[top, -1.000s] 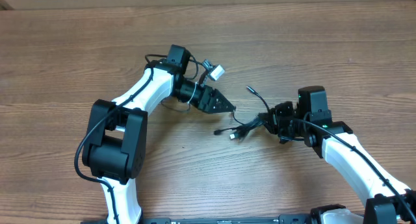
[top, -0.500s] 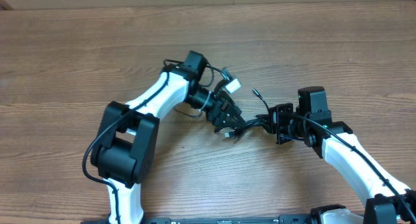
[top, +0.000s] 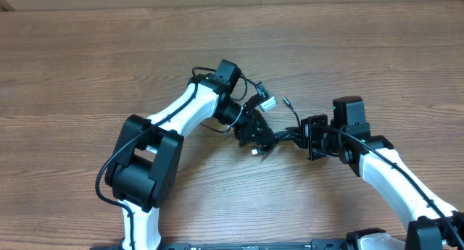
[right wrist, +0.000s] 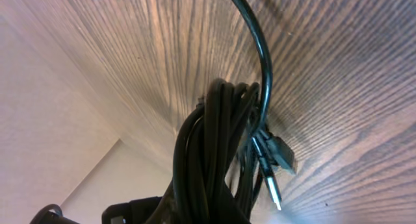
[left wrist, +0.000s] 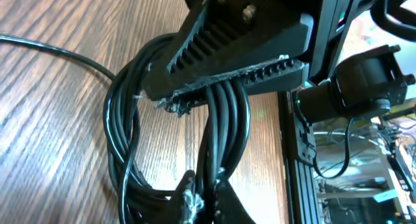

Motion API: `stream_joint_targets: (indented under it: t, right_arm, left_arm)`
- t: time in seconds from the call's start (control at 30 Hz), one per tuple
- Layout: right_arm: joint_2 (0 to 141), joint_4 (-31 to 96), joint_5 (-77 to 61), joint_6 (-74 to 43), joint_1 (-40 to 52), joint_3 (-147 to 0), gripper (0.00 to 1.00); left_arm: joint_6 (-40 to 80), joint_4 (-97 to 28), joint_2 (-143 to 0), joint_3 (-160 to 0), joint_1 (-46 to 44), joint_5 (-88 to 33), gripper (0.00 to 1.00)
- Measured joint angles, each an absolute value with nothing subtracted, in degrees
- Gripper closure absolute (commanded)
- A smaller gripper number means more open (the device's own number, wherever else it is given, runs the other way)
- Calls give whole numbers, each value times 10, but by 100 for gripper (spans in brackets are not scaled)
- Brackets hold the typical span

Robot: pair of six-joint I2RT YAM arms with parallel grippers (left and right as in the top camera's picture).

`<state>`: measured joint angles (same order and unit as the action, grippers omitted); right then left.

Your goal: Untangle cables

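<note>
Wood-grain table (top: 87, 54) fills the overhead view, with the right gripper (top: 305, 138) low over it. Its fingers are closed on the cables (top: 284, 137), a thin black bunch that runs straight out from its tips toward the other arm. The left gripper (top: 261, 136) meets that bunch just beside the right gripper. The two tips are near each other but apart, and the left gripper is clamped on the same strands. One loose cord end (top: 288, 103) rises from the bunch, farther from the arm bases than the right gripper. A white camera (top: 268, 103) sits near that end, on the left wrist.

From the left wrist, the left gripper (left wrist: 224, 81) shows ridged pads (left wrist: 214, 45) pressed together over several parallel strands of the cables (left wrist: 227, 120). More loops hang to one side over the table (left wrist: 52, 120).

From the right wrist, the cables (right wrist: 211, 152) crowd the lens and hide the right gripper's fingers, so the grip cannot be read here. A single cord arcs away above the table (right wrist: 338, 68), and a silver-tipped plug (right wrist: 275, 197) dangles beside the bunch.
</note>
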<state>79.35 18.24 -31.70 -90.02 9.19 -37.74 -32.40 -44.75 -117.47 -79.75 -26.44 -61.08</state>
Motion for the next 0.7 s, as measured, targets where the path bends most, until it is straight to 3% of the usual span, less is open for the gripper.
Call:
stream_joint_targets:
  t: [0.17,0.27,0.4,0.5,0.7]
  right_arm:
    - [794,180,-315,-902,92,-377,80]
    - [794,180,-315,-899,92,-377,57]
    - [794,180,-316,-886,92,-378,36]
    - [794,181,-317,-858,92,-378,34]
    - [794,163,-318,-810,92,-378,42]
  left_arm:
    - [-313,-436,-1175,-798,-259,-609,96]
    - [-291,-424,-1175,-798,-246,-603,96]
    - [-254,-411,-1175,-798,-223,-588,96]
    - [-228,-408,-1175,-798,-202,-580,96]
    - [-200,-410,-1175,-798,-163,-578,96]
